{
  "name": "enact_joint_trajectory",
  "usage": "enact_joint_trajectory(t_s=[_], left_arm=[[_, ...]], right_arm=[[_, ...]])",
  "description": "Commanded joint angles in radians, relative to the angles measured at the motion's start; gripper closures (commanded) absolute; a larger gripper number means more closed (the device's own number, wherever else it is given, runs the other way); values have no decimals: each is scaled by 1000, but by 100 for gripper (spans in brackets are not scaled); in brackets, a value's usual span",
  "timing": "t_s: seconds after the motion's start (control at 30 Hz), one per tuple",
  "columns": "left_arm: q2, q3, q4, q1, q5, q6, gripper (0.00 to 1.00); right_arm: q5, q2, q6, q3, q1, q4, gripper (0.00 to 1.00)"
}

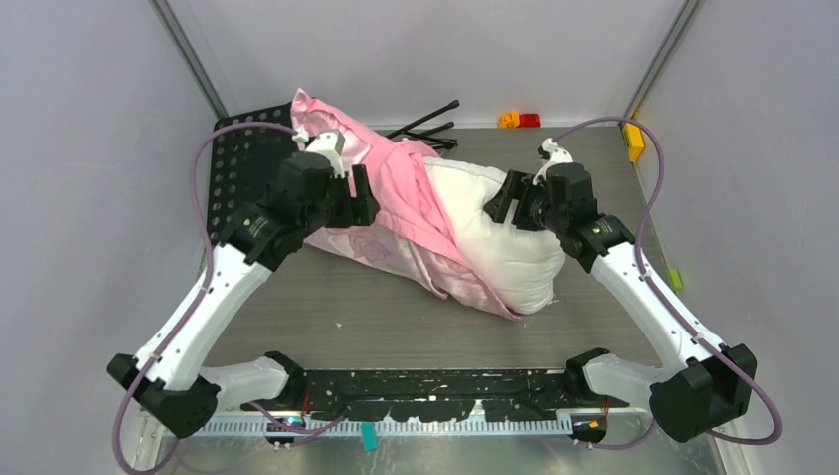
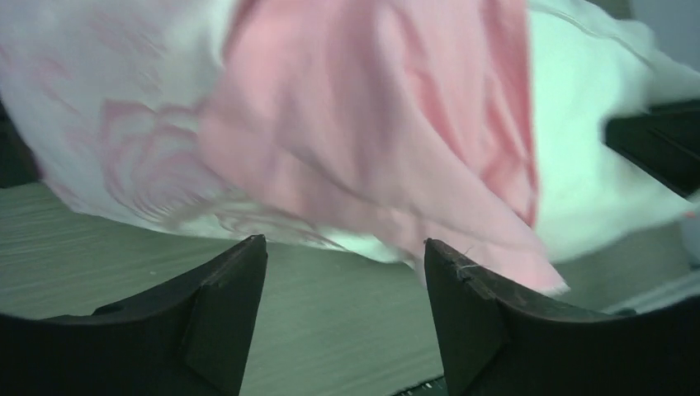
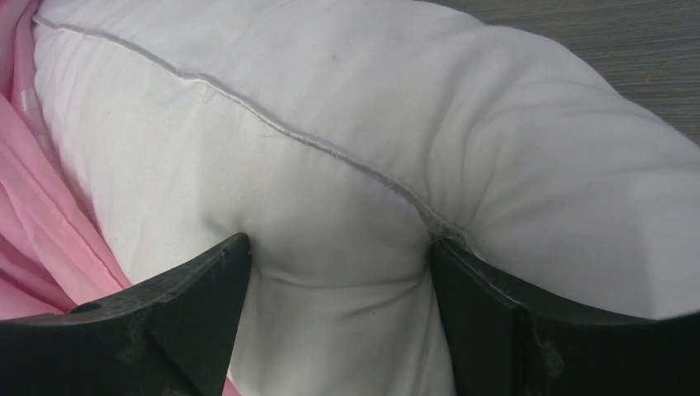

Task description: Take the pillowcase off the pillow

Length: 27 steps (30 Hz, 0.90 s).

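A grey wood-grain table [image 1: 396, 327] sits between pale walls. One white pillow [image 1: 505, 242] lies mid-table, half in one pink pillowcase [image 1: 396, 193]. The right pincer [image 3: 338, 272] pinches a fold of pillow between wide jaws. The left pincer [image 2: 342, 272] stands released, the pillowcase just beyond its tips. Behind both: black rods [image 1: 425, 124] and two small toy blocks [image 1: 519, 120].

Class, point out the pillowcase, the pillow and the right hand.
pillowcase [image 1: 396, 188], top view, bunched pink folds.
pillow [image 1: 505, 252], top view, bare white end.
right hand [image 3: 338, 272], right wrist view, between fingertips pressed into the pillow.
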Motion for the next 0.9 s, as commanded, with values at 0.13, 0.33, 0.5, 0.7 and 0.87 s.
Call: enact_joint_trajectory(t_s=[0.13,0.33,0.5,0.7,0.87], left_arm=[[-37,0,71,-451,-125,-225,20],[21,-127,301,-685,-404,-347,0],[66,-268,501,-681,-491,-448,0],[185,-257,523,-547,-348,-487,0],[183,-338,598,-462,-338,-494,8]], right_arm=[[-29,44,34,-29,23,-76,32],[-31,33,42,-24,27,-75,33],[-34,9,48,-31,26,-76,35],[-53,-22,52,-41,27,-88,38],[-37,-54,51,-58,27,-100,44]])
